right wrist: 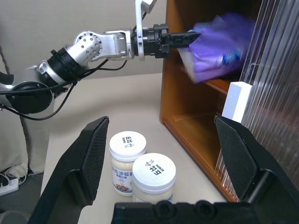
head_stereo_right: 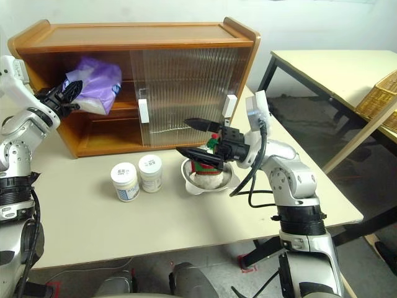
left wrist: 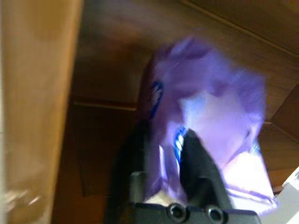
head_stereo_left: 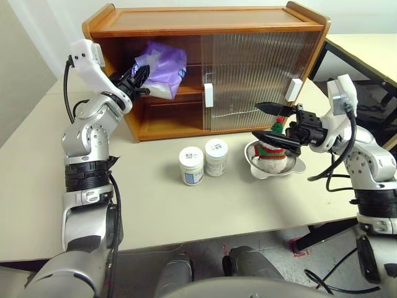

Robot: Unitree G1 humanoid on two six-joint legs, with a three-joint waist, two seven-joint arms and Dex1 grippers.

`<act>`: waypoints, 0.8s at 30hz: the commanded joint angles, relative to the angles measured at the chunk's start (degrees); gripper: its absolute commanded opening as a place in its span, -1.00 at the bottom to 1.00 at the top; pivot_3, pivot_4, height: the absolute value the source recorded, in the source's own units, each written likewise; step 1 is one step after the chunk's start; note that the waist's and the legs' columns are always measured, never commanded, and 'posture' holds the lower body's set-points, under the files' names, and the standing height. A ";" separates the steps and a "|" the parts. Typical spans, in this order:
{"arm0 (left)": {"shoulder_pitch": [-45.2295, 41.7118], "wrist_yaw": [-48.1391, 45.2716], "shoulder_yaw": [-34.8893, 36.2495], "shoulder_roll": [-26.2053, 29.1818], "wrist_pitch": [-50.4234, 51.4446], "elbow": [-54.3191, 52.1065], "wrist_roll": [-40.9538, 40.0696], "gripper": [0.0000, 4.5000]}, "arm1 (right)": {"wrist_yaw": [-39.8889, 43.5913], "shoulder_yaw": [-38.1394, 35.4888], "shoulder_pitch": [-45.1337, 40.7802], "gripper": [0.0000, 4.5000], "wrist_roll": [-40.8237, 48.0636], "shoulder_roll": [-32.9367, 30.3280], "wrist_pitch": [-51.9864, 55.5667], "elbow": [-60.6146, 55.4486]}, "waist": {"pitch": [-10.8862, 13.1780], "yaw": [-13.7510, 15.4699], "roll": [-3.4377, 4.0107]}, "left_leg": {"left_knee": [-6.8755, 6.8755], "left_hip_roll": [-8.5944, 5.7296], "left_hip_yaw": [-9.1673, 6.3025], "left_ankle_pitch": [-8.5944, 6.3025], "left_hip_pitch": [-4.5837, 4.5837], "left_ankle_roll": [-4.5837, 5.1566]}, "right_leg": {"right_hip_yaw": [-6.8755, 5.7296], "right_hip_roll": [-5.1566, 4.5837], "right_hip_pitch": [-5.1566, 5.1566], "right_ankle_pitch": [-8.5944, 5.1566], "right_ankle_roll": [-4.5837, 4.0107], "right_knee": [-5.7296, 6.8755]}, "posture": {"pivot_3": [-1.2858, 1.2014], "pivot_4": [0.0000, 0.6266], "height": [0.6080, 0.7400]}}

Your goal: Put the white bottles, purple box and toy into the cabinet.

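Currently the purple box (head_stereo_left: 164,69) is being placed on the cabinet (head_stereo_left: 205,25) upper shelf; the left gripper (head_stereo_left: 138,77) grips it. The right gripper (head_stereo_left: 270,121), jaws apart, hovers over the toy (head_stereo_left: 272,148); the white bottles (head_stereo_left: 203,161) wait on the counter (head_stereo_left: 155,205). Release and withdrawal are needed next.

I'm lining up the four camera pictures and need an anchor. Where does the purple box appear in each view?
Left eye view: purple box on the cabinet's upper shelf, upper left of centre.
Right eye view: upper left, same shelf.
Left wrist view: centre right, against that hand's fingers.
Right wrist view: upper right, at the shelf's edge.
Shared landmark: the cabinet's wooden upper shelf.
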 commanded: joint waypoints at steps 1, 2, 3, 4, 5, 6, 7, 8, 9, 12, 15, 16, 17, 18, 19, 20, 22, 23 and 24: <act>-0.99 -0.66 -0.42 -0.46 -1.29 1.40 0.80 0.26 | -0.26 -0.53 0.35 1.00 -0.19 -0.42 -0.47 -0.74 | 0.00 -0.24 0.00 | 0.00 0.00 0.00 0.00 0.00 0.00 | 0.00 0.00 0.00 0.00 0.01 -0.01 | -0.15 -0.97 1.00; -1.20 -0.96 -0.46 -0.38 -1.68 1.55 0.89 0.43 | -0.31 -0.54 0.48 1.00 -0.22 -0.41 -0.53 -0.79 | 0.00 -0.35 0.00 | 0.00 -0.01 0.00 0.00 -0.01 0.00 | 0.00 0.01 0.01 0.00 0.01 -0.01 | -0.15 -0.97 1.00; -1.39 -1.21 -0.48 -0.32 -1.92 1.65 0.91 0.58 | -0.35 -0.54 0.59 1.00 -0.28 -0.38 -0.63 -0.80 | 0.01 -0.47 -0.01 | 0.00 -0.01 0.00 0.00 -0.01 0.01 | 0.00 0.02 0.01 0.00 0.02 -0.02 | -0.15 -0.97 1.00; -1.51 -1.38 -0.49 -0.29 -2.09 1.73 0.92 0.74 | -0.38 -0.53 0.66 1.00 -0.32 -0.36 -0.70 -0.81 | 0.01 -0.56 -0.02 | 0.00 -0.02 0.00 0.00 -0.02 0.01 | 0.00 0.03 0.01 0.01 0.03 -0.03 | -0.15 -0.97 1.00; -1.58 -1.48 -0.47 -0.28 -2.18 1.79 0.93 0.89 | -0.41 -0.51 0.70 1.00 -0.32 -0.36 -0.75 -0.82 | 0.02 -0.62 -0.03 | 0.00 -0.02 0.00 0.00 -0.02 0.01 | 0.00 0.04 0.02 0.01 0.04 -0.04 | -0.15 -0.97 1.00; -1.64 -1.64 -0.48 -0.24 -2.35 1.81 1.01 0.99 | -0.46 -0.46 0.73 1.00 -0.31 -0.33 -0.80 -0.83 | 0.02 -0.71 -0.03 | 0.00 -0.03 0.00 0.00 -0.03 0.01 | 0.00 0.04 0.02 0.02 0.05 -0.05 | -0.15 -0.97 1.00; -1.68 -1.77 -0.49 -0.21 -2.48 1.85 1.09 0.99 | -0.52 -0.42 0.76 1.00 -0.29 -0.31 -0.84 -0.84 | 0.02 -0.88 -0.03 | 0.01 -0.03 0.00 0.00 -0.02 0.01 | 0.00 0.04 0.03 0.02 0.06 -0.06 | -0.15 -0.97 1.00; -1.50 -2.23 -0.48 -0.22 -3.01 1.35 1.02 0.99 | -0.60 -0.32 0.76 1.00 -0.28 -0.21 -0.88 -0.84 | 0.02 -1.00 -0.03 | 0.00 -0.04 0.00 0.00 -0.02 0.01 | 0.00 0.05 0.03 0.02 0.07 -0.07 | -0.15 -0.97 1.00; -1.38 -2.54 -0.50 -0.24 -3.41 0.99 0.96 0.99 | -0.63 -0.26 0.73 1.00 -0.26 -0.17 -0.91 -0.81 | 0.02 -1.09 -0.04 | 0.00 -0.04 0.00 0.00 -0.02 0.01 | 0.00 0.05 0.04 0.02 0.07 -0.07 | -0.15 -0.97 1.00; 1.38 -3.60 -0.54 -0.23 -1.47 -4.62 -0.84 0.99 | -0.56 -0.15 0.65 1.00 -0.33 -0.20 -0.95 -0.58 | 0.02 -1.38 -0.04 | 0.00 -0.04 0.00 -0.01 -0.05 0.02 | 0.00 0.05 0.03 0.02 0.08 -0.12 | -0.15 -0.97 1.00; 3.39 -3.35 0.18 0.60 0.44 -8.67 -1.75 0.99 | -0.39 0.06 0.69 1.00 -0.68 -0.27 -1.21 -0.18 | 0.02 -1.55 -0.04 | 0.00 -0.06 0.02 -0.05 -0.08 0.08 | -0.01 0.12 0.06 0.00 0.13 -0.22 | -0.14 -0.97 1.00; 3.93 -3.17 0.51 0.95 1.21 -9.97 -2.09 0.99 | -0.29 0.13 0.72 1.00 -0.76 -0.32 -1.24 -0.12 | 0.02 -1.57 -0.04 | 0.00 -0.07 0.03 -0.06 -0.09 0.10 | -0.02 0.13 0.06 0.00 0.14 -0.26 | -0.14 -0.96 1.00; 4.64 -3.11 0.71 1.58 2.31 -11.54 -2.43 0.99 | -0.27 0.16 0.72 1.00 -0.79 -0.33 -1.22 -0.10 | 0.02 -1.57 -0.04 | 0.00 -0.07 0.03 -0.06 -0.09 0.11 | -0.02 0.13 0.07 0.01 0.16 -0.29 | -0.14 -0.96 1.00; 5.38 -2.97 0.86 2.21 3.42 -13.13 -2.70 0.99 | -0.18 0.16 0.73 1.00 -0.77 -0.37 -1.19 -0.10 | 0.02 -1.57 -0.04 | 0.00 -0.06 0.02 -0.07 -0.12 0.12 | -0.02 0.12 0.07 0.01 0.17 -0.32 | -0.14 -0.96 1.00; 6.14 -2.81 1.00 2.86 4.51 -14.76 -2.98 0.99 | -0.12 0.11 0.73 1.00 -0.73 -0.40 -1.17 -0.10 | 0.02 -1.57 -0.04 | 0.00 -0.06 0.02 -0.07 -0.13 0.13 | -0.01 0.12 0.07 0.02 0.17 -0.35 | -0.13 -0.96 1.00; 6.82 -2.70 1.13 3.42 5.43 -16.14 -3.26 0.99 | -0.09 0.10 0.70 1.00 -0.73 -0.41 -1.17 -0.05 | 0.02 -1.56 -0.04 | 0.00 -0.06 0.03 -0.08 -0.13 0.14 | -0.01 0.12 0.07 0.02 0.18 -0.37 | -0.13 -0.96 1.00; 8.39 -2.89 1.44 4.72 6.89 -18.80 -3.75 0.99 | 0.00 0.11 0.61 1.00 -0.71 -0.45 -1.15 0.10 | 0.02 -1.53 -0.04 | 0.00 -0.06 0.03 -0.10 -0.14 0.17 | -0.01 0.12 0.08 0.02 0.18 -0.39 | -0.13 -0.96 1.00; 9.24 -3.23 1.77 5.37 7.67 -19.94 -4.31 0.99 | 0.05 0.18 0.55 1.00 -0.71 -0.43 -1.12 0.17 | 0.02 -1.49 -0.04 | 0.00 -0.06 0.02 -0.10 -0.14 0.17 | 0.00 0.11 0.08 0.01 0.18 -0.40 | -0.13 -0.96 1.00; 9.96 -3.59 2.16 5.96 8.44 -20.79 -4.94 0.99 | 0.09 0.26 0.51 1.00 -0.73 -0.39 -1.11 0.22 | 0.02 -1.45 -0.04 | 0.00 -0.06 0.02 -0.11 -0.14 0.17 | 0.01 0.10 0.09 0.01 0.18 -0.40 | -0.13 -0.96 1.00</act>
